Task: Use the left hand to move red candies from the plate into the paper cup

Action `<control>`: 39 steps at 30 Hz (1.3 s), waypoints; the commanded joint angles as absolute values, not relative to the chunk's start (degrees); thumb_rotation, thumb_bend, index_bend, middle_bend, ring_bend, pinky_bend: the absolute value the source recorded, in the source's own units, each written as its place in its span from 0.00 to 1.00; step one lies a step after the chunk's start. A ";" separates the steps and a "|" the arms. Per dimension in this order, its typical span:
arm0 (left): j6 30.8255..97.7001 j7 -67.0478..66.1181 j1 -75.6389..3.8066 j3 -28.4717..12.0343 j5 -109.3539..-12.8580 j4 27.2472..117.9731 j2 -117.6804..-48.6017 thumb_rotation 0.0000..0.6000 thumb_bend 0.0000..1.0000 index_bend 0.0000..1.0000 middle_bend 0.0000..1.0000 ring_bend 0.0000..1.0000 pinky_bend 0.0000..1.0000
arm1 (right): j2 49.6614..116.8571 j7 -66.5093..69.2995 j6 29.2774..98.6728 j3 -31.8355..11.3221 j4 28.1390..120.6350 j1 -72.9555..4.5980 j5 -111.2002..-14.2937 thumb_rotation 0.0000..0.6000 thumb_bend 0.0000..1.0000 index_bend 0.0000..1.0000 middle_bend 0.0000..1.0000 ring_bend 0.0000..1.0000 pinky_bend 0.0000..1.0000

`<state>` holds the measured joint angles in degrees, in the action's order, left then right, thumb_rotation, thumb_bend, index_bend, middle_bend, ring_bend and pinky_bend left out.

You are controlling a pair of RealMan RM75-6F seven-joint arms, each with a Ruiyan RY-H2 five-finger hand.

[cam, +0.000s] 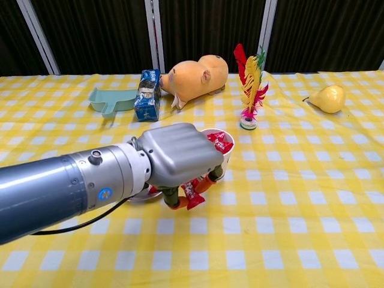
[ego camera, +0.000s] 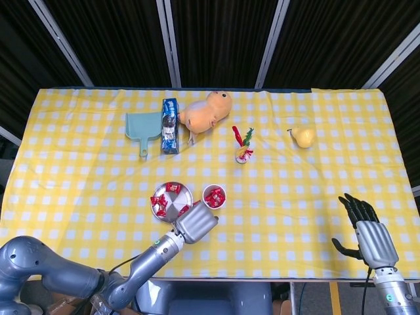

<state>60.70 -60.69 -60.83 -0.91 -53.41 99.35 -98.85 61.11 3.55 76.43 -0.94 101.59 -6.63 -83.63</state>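
My left hand [cam: 180, 155] hovers just in front of the white paper cup [cam: 223, 161] and holds a red candy [cam: 192, 193] in its fingertips, lifted off the cloth. The cup [ego camera: 214, 196] has red candies in it. The metal plate [ego camera: 165, 201] lies left of the cup with several red candies [ego camera: 172, 188] on it; in the chest view my hand hides most of the plate. My left hand [ego camera: 196, 225] sits below the plate and cup in the head view. My right hand [ego camera: 365, 231] hovers open at the table's near right edge.
At the back stand a teal dustpan [ego camera: 142, 126], a blue carton [ego camera: 170, 125] and an orange plush toy [ego camera: 205, 112]. A feathered shuttlecock [ego camera: 243, 146] stands behind the cup. A yellow pear [ego camera: 302, 136] lies at the back right.
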 commanded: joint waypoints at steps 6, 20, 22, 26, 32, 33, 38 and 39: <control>63.45 -58.40 -61.20 -6.66 -53.85 104.42 -94.83 1.00 0.39 0.54 1.00 1.00 1.00 | 61.30 3.26 76.54 -0.84 101.56 -6.56 -83.74 1.00 0.34 0.00 0.00 0.00 0.00; 63.66 -60.29 -65.39 -13.17 -42.14 94.16 -101.17 1.00 0.36 0.52 0.99 1.00 1.00 | 61.30 3.53 75.90 -0.93 101.74 -6.86 -83.42 1.00 0.34 0.00 0.00 0.00 0.00; 63.41 -60.53 -65.98 -13.46 -41.08 92.66 -102.19 1.00 0.34 0.51 0.99 0.99 1.00 | 61.25 3.76 75.82 -0.99 101.72 -6.89 -83.27 1.00 0.34 0.00 0.00 0.00 0.00; 63.22 -61.48 -66.99 -13.67 -39.38 90.85 -103.47 1.00 0.28 0.46 0.97 0.99 1.00 | 61.12 4.07 75.68 -1.02 101.67 -6.97 -83.25 1.00 0.34 0.00 0.00 0.00 0.00; 64.10 -61.26 -67.35 -13.96 -38.75 91.03 -104.09 1.00 0.24 0.38 0.96 0.98 1.00 | 61.05 4.02 75.73 -0.92 101.67 -6.93 -83.42 1.00 0.34 0.00 0.00 0.00 0.00; 64.38 -61.08 -67.27 -14.03 -38.87 91.29 -104.01 1.00 0.24 0.36 0.96 0.98 1.00 | 61.05 4.01 75.74 -0.91 101.68 -6.92 -83.41 1.00 0.34 0.00 0.00 0.00 0.00; 67.17 -58.51 -65.74 -14.72 -40.48 94.65 -102.57 1.00 0.24 0.32 0.94 0.96 1.00 | 61.07 3.83 75.86 -0.85 101.67 -6.86 -83.51 1.00 0.34 0.00 0.00 0.00 0.00; 68.23 -57.79 -65.11 -15.01 -40.67 95.88 -102.06 1.00 0.24 0.31 0.94 0.96 1.00 | 61.07 3.82 75.90 -0.85 101.68 -6.84 -83.51 1.00 0.34 0.00 0.00 0.00 0.00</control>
<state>66.80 -58.96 -66.07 -14.54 -40.15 94.27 -102.88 61.07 3.83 75.88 -0.85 101.67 -6.85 -83.51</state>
